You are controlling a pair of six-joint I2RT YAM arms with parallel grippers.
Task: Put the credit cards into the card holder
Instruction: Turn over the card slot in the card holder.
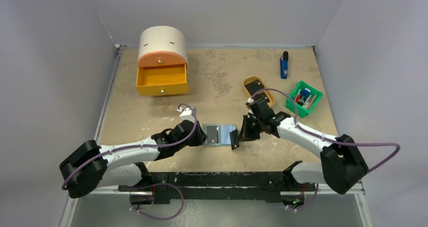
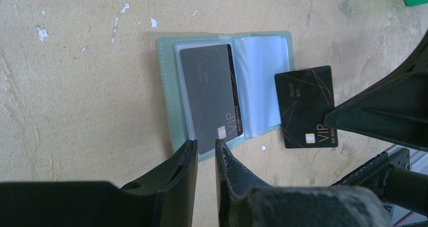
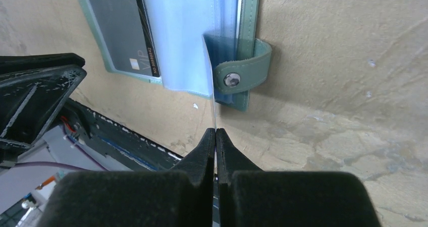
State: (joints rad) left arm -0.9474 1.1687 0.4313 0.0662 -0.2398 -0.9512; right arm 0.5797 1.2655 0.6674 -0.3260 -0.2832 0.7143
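Near table (image 2: 75,111) edge: one card (image 2: 209,96) pocketed in open holder (image 2: 169,86); second card (image 2: 305,106) pinched in right gripper (image 3: 216,133), not yet inserted; left gripper (image 2: 204,146) at holder edge, grip unclear.

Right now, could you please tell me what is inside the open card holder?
One black card sits in the card holder's left half. The right sleeves look empty; anything behind them is hidden.

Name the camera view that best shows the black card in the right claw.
Left wrist: the thin black rectangular card faces it, VIP print legible. Right wrist sees only its edge; top external, a small dark sliver.
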